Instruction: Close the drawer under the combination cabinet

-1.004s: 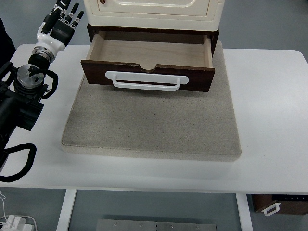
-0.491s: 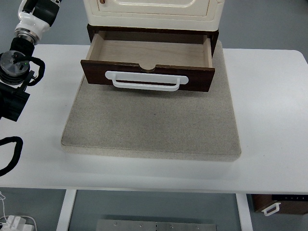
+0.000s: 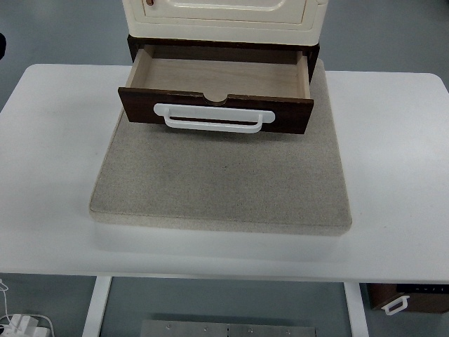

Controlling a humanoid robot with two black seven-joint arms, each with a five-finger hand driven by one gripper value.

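- Drawer [image 3: 217, 84] stands pulled open at upper centre of the frame, under the cream cabinet [image 3: 224, 17], its inside bare.
- White handle [image 3: 214, 118] crosses its dark front.
- Both sit on a grey mat [image 3: 224, 182] on the white tabletop [image 3: 393, 161].
- Neither hand shows, so the fingers cannot be judged.

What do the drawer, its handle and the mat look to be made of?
Drawer: likely wood; pale, matte, faintly grained inside, with a dark brown front, perhaps stained or veneered. Handle: smooth uniform white bar, probably plastic, possibly painted metal. Mat: grey-beige with a speckled, matte, fibrous look, so felt or stone-like foam; I cannot tell which.
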